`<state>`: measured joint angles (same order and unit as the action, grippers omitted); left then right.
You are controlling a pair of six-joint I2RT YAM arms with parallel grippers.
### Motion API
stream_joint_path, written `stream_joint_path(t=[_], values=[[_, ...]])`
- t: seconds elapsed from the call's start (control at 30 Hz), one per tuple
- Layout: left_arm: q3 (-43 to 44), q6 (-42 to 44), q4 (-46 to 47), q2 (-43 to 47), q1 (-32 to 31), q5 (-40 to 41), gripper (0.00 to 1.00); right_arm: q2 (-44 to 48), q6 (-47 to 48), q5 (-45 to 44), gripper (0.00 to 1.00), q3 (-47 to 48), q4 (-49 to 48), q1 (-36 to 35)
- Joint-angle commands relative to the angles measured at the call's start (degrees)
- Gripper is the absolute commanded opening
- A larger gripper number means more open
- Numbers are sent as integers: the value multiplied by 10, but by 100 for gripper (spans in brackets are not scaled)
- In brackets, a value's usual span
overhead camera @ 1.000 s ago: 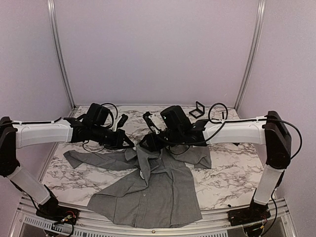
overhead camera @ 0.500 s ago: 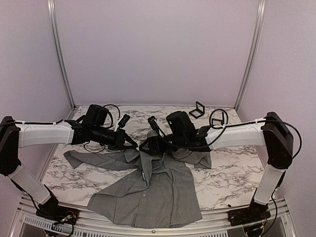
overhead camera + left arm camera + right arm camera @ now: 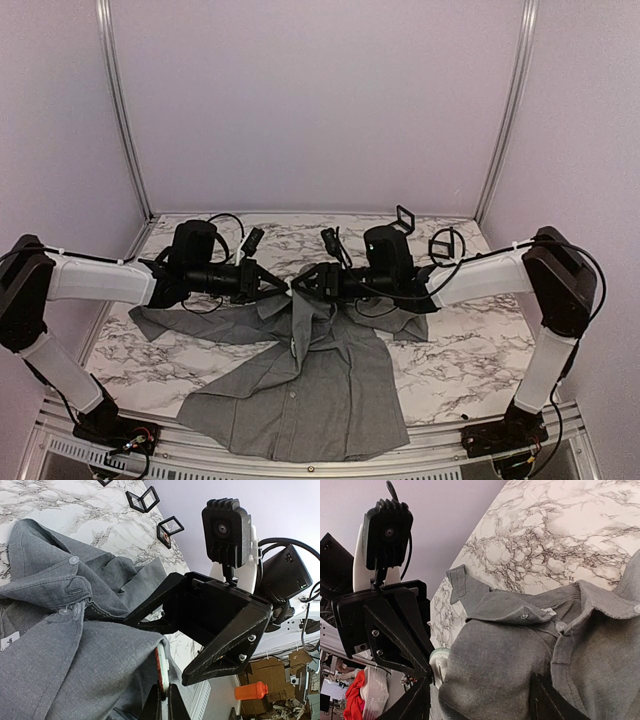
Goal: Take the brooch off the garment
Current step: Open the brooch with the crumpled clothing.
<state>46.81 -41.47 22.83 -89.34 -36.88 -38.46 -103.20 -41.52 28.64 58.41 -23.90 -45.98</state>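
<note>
I have both arms reaching in over the tabletop (image 3: 455,352), meeting at the collar end of the grey shirt (image 3: 310,392). The shirt lies spread on the marble with its hem toward the arm bases. One sleeve stretches out to the left, and the cloth near the collar is pulled up into a ridge.

My left tool (image 3: 162,691) has its fingers pressed together on the brooch (image 3: 160,667). Its wrist camera shows the brooch edge-on as a thin disc, red and white, sitting right at the edge of the raised shirt front. From the right wrist camera the same disc looks pale, touching the left tool's tip.

My right tool (image 3: 480,677) is spread wide, with the hump of grey cloth between its fingers (image 3: 420,702). I cannot tell whether they press on it. Small black frames (image 3: 170,530) stand on the marble beyond the collar, well apart from the shirt.
</note>
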Motion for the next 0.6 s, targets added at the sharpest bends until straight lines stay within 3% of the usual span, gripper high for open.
stream_joint_path(t=[0.0, 0.2, 0.57], values=[[-2, -12, 54, -13, -5, 0, 0, -10, -33, 31, 63, -1, -55, 3], [-5, -10, 53, -11, -6, 1, 0, -16, -40, 36, 58, -2, -65, 3], [-13, -6, 59, -1, -12, 6, 0, -25, -64, 49, 34, -3, -94, 4]])
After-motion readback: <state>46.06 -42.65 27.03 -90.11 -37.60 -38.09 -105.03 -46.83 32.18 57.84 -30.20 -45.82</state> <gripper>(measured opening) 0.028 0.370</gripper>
